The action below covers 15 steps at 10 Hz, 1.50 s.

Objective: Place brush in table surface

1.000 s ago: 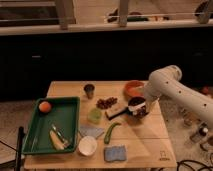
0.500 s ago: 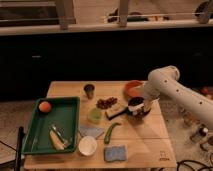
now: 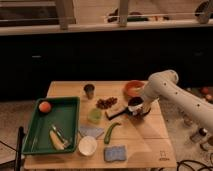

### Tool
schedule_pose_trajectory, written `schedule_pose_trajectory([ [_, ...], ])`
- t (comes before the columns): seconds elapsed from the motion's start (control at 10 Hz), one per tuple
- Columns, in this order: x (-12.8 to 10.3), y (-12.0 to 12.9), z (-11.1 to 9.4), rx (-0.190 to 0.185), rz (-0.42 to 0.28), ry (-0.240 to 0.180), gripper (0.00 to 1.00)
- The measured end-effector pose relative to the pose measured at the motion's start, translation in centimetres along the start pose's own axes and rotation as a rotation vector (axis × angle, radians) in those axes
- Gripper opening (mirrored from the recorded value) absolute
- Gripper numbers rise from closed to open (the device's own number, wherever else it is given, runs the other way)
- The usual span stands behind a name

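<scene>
The brush (image 3: 57, 134) lies in the green tray (image 3: 36, 127) at the left end of the table surface (image 3: 145, 140), beside a yellow item (image 3: 59, 143). The gripper (image 3: 136, 108) hangs low over the table's right side, next to the orange bowl (image 3: 133, 88) and well apart from the brush. Whether it is spread or closed cannot be told.

Table (image 3: 150, 137): light tan wood, matt, smooth.
Tray (image 3: 67, 117): green plastic, faint sheen.
Arm (image 3: 172, 92): white shell, smooth, glossy.
Gripper (image 3: 136, 108): pale (hanging low beside the orange bowl (image 3: 133, 88)).
Cup (image 3: 89, 90): dull metal, by its look.
Sponge (image 3: 115, 152): blue, rough.
</scene>
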<state>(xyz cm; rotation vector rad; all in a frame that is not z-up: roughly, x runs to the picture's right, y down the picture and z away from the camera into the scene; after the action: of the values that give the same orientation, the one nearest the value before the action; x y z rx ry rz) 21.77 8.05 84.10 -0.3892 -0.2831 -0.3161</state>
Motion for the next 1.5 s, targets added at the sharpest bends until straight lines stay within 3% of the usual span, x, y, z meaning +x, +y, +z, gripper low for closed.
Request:
schedule_pose_trajectory([
  [0.8, 1.7, -0.4, 1.6, 0.008, 0.03, -0.023, 0.8],
  [1.0, 1.9, -0.3, 2.0, 0.001, 0.032, -0.031, 0.68],
  [1.5, 2.5, 0.0, 2.1, -0.012, 0.042, -0.033, 0.17],
])
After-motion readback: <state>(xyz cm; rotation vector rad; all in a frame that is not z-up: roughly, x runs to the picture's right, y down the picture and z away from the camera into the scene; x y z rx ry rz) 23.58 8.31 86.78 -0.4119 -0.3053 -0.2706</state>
